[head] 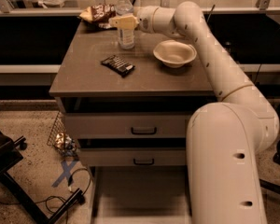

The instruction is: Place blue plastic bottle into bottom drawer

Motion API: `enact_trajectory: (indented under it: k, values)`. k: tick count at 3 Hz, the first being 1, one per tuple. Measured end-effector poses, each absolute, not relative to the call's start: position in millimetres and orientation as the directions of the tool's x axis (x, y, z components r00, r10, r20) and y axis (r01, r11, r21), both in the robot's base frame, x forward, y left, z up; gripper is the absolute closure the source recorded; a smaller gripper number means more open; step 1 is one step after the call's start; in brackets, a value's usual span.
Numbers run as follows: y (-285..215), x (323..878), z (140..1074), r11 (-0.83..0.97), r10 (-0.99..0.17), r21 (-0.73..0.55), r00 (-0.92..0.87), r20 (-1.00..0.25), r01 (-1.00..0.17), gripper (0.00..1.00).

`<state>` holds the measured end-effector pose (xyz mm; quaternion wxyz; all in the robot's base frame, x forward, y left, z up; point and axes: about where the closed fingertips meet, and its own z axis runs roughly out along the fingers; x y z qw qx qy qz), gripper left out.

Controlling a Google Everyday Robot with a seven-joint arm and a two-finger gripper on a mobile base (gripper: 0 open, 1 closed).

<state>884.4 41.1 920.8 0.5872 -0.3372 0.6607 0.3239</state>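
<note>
The blue plastic bottle (pixel 125 31), clear with a white cap, stands upright at the back of the grey cabinet top (pixel 84 73). My gripper (pixel 124 22) reaches in from the right and sits at the bottle's upper body, with a yellowish part crossing in front of it. The bottom drawer (pixel 140 195) is pulled out at floor level below the two upper drawers; its pale flat floor shows, partly hidden on the right by my arm.
A cream bowl (pixel 174 53) stands right of the bottle, and a black snack packet (pixel 117 65) lies in front of it. A chip bag (pixel 97 13) lies at the back left. A black chair base (pixel 9 167), cables and a blue tape cross (pixel 65 173) are on the floor at left.
</note>
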Motion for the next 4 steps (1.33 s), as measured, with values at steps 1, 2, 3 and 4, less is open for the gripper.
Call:
enact_trajectory:
  k: [1,2,3,4]
  values:
    - [50.1,888.2,919.3,0.553,-0.065,0.030,-0.079,-0.995,-0.833,0.49]
    - [53.2,888.1,918.6,0.550,-0.064,0.031,-0.080,-0.995,-0.835,0.72]
    - [57.1,887.9,917.4,0.546,-0.065,0.033,-0.081,-0.995,-0.837,0.95]
    - [59.2,887.9,916.8,0.544,-0.064,0.034,-0.082,-0.995,-0.839,1.00]
